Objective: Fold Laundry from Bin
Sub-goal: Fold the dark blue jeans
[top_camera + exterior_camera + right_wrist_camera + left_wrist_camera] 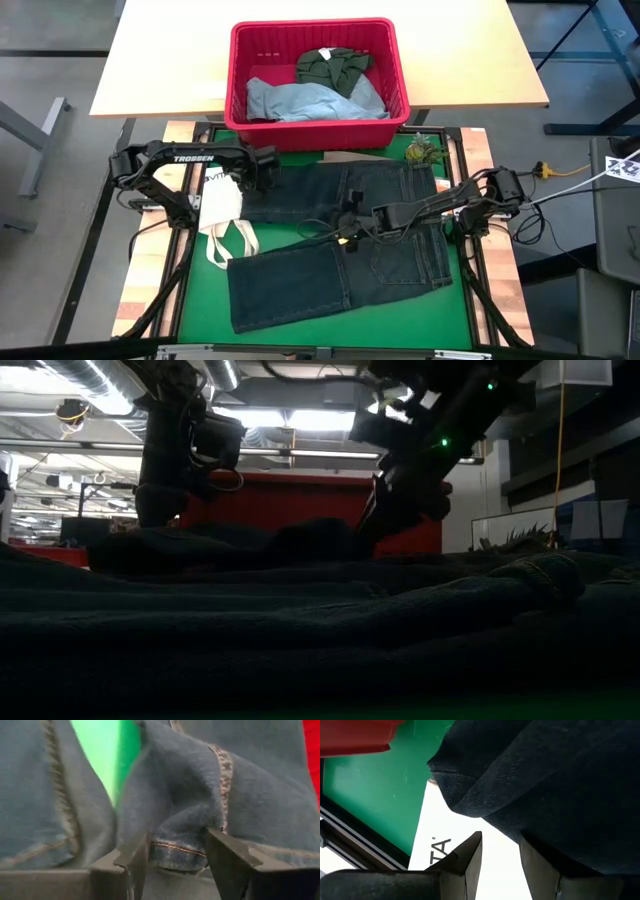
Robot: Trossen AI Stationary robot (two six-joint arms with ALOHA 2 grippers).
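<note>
While spread flat, dark navy jeans (330, 245), between right end effector (347, 222) fingers (227, 855)

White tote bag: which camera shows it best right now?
The high view: the white tote bag lies on the mat's left side, straps trailing toward the near edge, partly under the dark jeans. The left wrist view shows only a white patch with lettering. The low and right wrist views don't show it.
</note>
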